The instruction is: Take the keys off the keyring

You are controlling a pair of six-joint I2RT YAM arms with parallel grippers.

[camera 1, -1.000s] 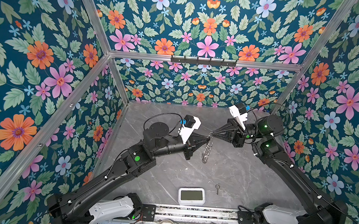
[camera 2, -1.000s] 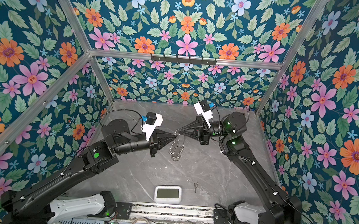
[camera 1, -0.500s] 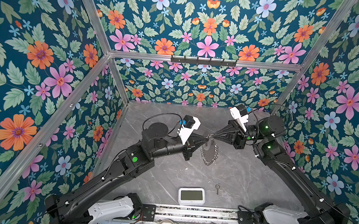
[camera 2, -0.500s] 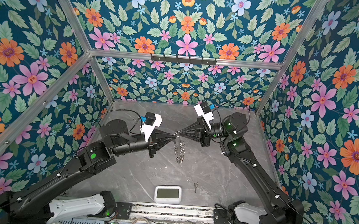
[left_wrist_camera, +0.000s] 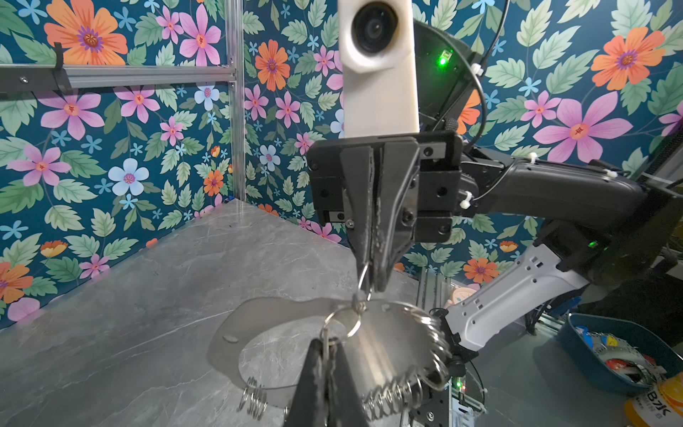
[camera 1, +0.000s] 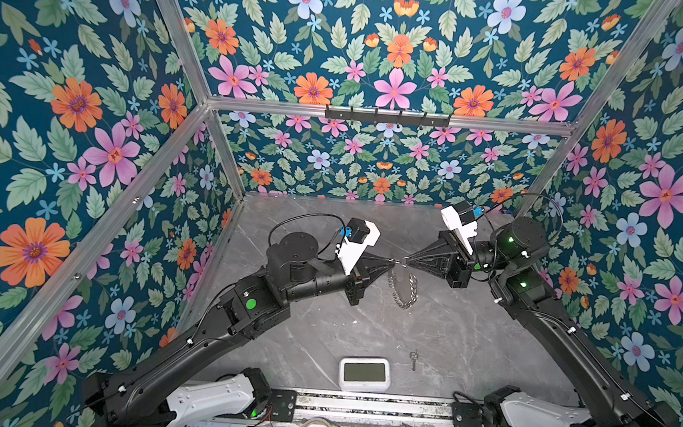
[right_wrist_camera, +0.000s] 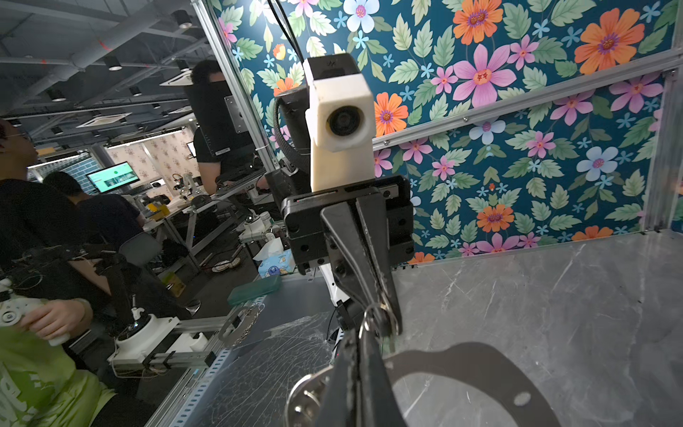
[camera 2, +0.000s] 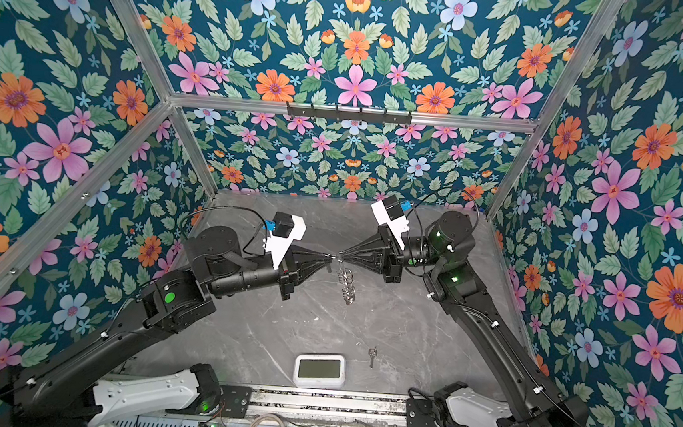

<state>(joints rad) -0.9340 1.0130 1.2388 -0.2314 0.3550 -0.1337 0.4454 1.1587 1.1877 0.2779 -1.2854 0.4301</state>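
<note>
We have our left claw (camera 1: 391, 262) and right claw (camera 1: 407, 263) both pinched shut, nearly tip to tip, on small rings of the keyring (camera 1: 403, 290), which hangs below them above the counter (camera 1: 468, 329), while one key (camera 1: 414, 358) lies near the white clock (camera 1: 364, 374).

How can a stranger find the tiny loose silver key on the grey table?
On the grey marble-patterned table, find the white rectangular clock at the near edge. Just right of it lies a tiny slim silver key. Unlike the ring-edged keyring held up in mid-air, it lies alone.
</note>
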